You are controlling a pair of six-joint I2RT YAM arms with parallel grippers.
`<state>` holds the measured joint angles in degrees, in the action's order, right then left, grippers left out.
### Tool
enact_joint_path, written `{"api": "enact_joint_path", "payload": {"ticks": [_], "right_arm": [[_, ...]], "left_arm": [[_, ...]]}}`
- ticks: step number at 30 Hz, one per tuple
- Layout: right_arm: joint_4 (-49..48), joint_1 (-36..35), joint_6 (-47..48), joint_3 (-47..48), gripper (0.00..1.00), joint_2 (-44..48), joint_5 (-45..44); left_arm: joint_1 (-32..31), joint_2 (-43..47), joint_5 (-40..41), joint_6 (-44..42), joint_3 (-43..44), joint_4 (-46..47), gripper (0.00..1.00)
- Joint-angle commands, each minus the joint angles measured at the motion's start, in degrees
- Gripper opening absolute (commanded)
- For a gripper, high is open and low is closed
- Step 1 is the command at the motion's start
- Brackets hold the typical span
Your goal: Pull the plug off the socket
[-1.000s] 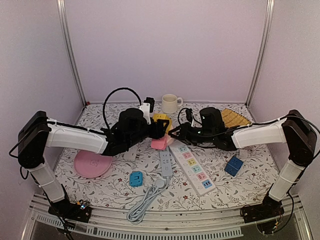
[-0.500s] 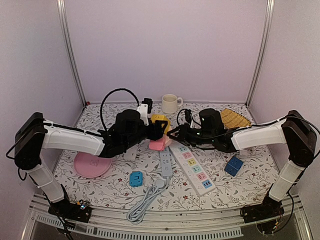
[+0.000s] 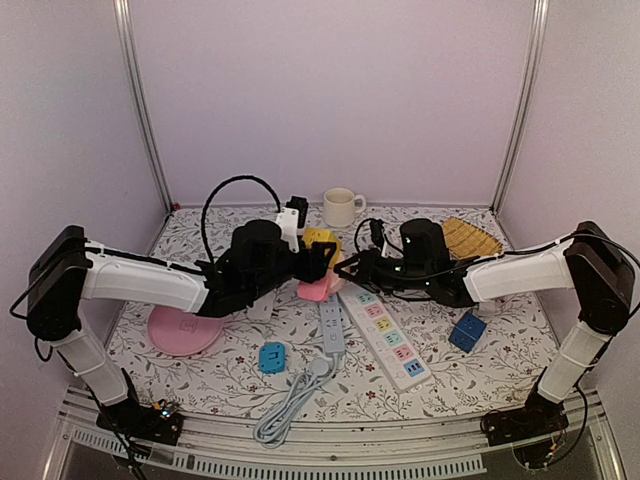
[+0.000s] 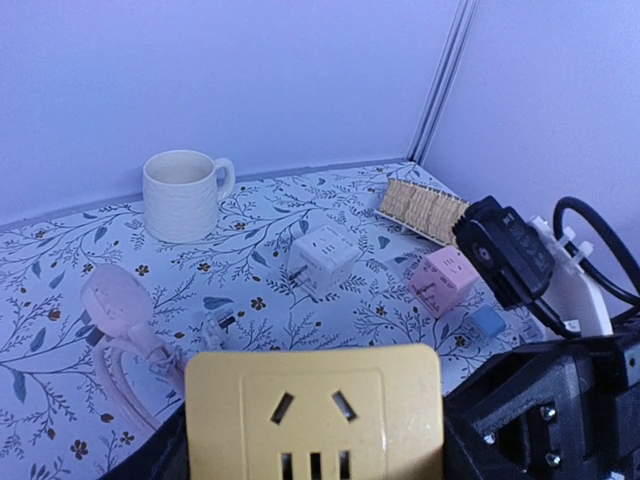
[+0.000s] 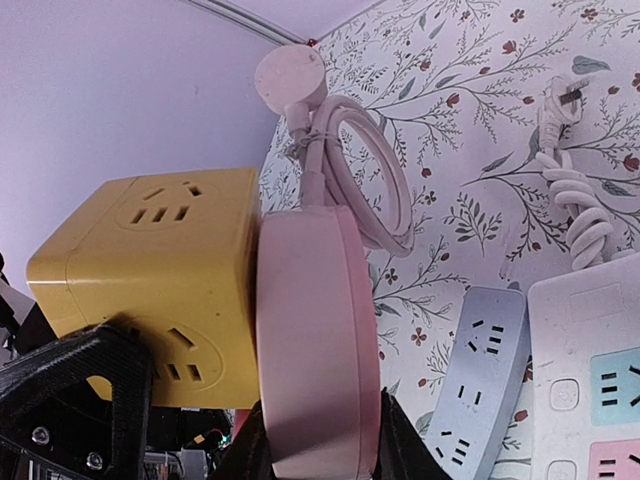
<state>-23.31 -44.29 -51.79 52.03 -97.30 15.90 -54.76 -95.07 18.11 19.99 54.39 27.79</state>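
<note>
A yellow cube socket point(image 3: 322, 240) is held above the table's middle between the fingers of my left gripper point(image 3: 318, 256), which is shut on it; it fills the bottom of the left wrist view point(image 4: 313, 410). A flat round pink plug point(image 5: 315, 330) sits flush against one side of the cube point(image 5: 150, 270). My right gripper point(image 5: 315, 445) is shut on the plug's rim from both sides. In the top view the plug point(image 3: 318, 288) shows just under the cube, with the right gripper point(image 3: 342, 270) meeting it. A pink cord point(image 5: 350, 170) loops from the plug to a round pink end point(image 5: 290, 72).
A white power strip point(image 3: 388, 335) and a grey strip point(image 3: 331, 327) lie under the grippers. A blue cube point(image 3: 467, 331), a small blue adapter point(image 3: 272, 356), a pink plate point(image 3: 185, 328), a mug point(image 3: 340, 207), a woven mat point(image 3: 468, 236), a white cube point(image 4: 322, 262) and a pink cube point(image 4: 443, 282) stand around.
Both grippers with the cube and plug have barely moved. The plug stays against the cube.
</note>
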Motion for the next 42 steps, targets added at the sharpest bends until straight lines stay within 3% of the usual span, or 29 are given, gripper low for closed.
{"api": "enact_joint_path", "payload": {"ticks": [1,9,17,19,29,32,37,42], "right_arm": [[7.14,4.26,-2.56,-1.83,0.02,-1.61,-11.94],[7.14,5.38,-2.42,-2.21,0.02,-1.43,-11.60],[7.23,5.71,-2.13,-3.13,0.02,-0.70,-12.48],[7.18,5.79,-2.01,-3.12,0.02,-0.85,-12.56],[7.22,6.05,-1.93,-3.12,0.02,-0.92,-12.47],[7.23,6.21,-1.91,-3.33,0.02,-0.63,-12.54],[7.23,6.47,-1.78,-3.69,0.02,0.06,-12.24],[7.07,6.52,-0.23,-3.61,0.02,1.47,-11.24]], "left_arm": [[-5.18,4.63,-3.62,-4.33,2.64,7.01,0.33],[-5.25,5.62,-1.98,-3.79,1.86,6.21,0.33],[1.64,6.92,-17.26,7.58,-0.65,9.78,0.34],[1.08,6.62,-16.64,5.87,0.66,8.26,0.33],[-6.94,4.15,2.71,-5.55,6.18,0.61,0.32],[-6.64,4.25,3.23,-5.08,5.71,0.55,0.32],[-2.68,5.82,-4.16,1.33,2.66,2.70,0.33],[0.74,7.22,-4.03,4.65,2.69,-0.63,0.33]]}}
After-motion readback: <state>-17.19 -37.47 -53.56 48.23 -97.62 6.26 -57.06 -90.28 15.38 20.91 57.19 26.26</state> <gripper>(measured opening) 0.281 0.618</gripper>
